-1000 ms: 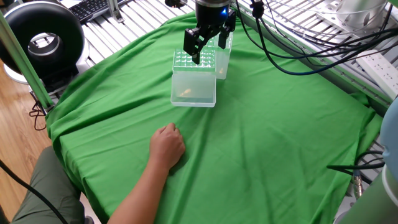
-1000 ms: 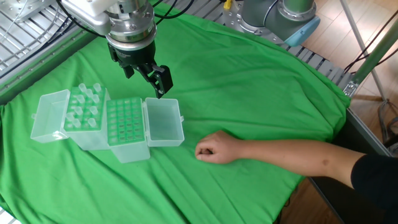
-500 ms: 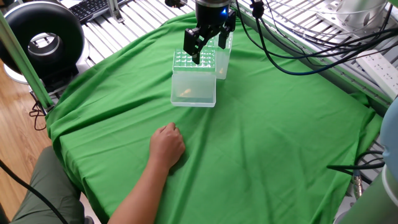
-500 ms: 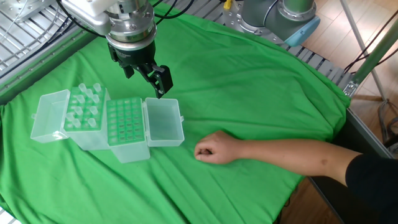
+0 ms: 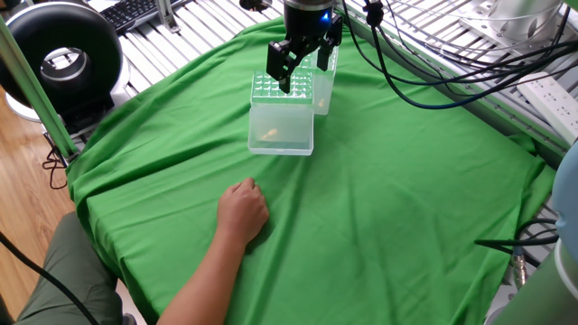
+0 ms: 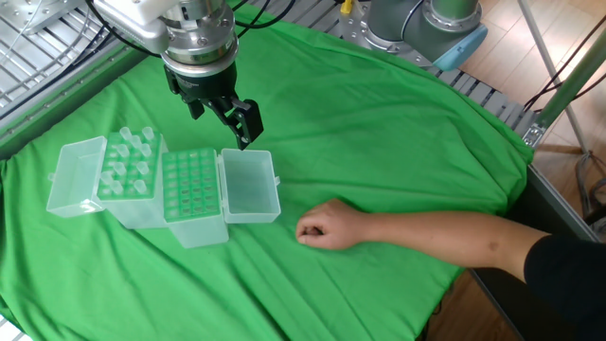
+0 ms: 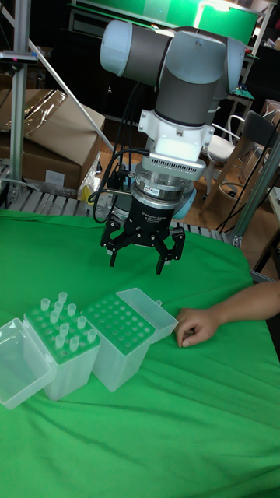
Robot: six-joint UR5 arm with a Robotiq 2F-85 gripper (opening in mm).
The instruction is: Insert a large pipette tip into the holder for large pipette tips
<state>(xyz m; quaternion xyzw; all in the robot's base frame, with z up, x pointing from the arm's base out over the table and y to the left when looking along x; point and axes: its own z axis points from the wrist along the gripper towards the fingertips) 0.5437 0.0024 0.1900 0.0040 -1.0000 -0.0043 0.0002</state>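
Observation:
The holder for large pipette tips (image 6: 194,189) (image 7: 118,333) (image 5: 282,88) is a translucent box with a greenish grid top. Its clear lid (image 6: 251,188) hangs open to one side. My gripper (image 6: 222,123) (image 7: 140,249) (image 5: 304,77) hovers a little above the holder's far side. It is open and nothing shows between its fingers. I cannot pick out a large pipette tip on its own. Several whitish tips (image 6: 128,156) (image 7: 64,315) stand in the box beside the holder.
A person's fist (image 6: 322,227) (image 5: 244,209) (image 7: 194,327) rests on the green cloth (image 6: 398,142) close to the holder's open lid, with the forearm reaching in from the table edge. The other box's lid (image 6: 76,178) lies open on its outer side. Cables and racks line the far edge.

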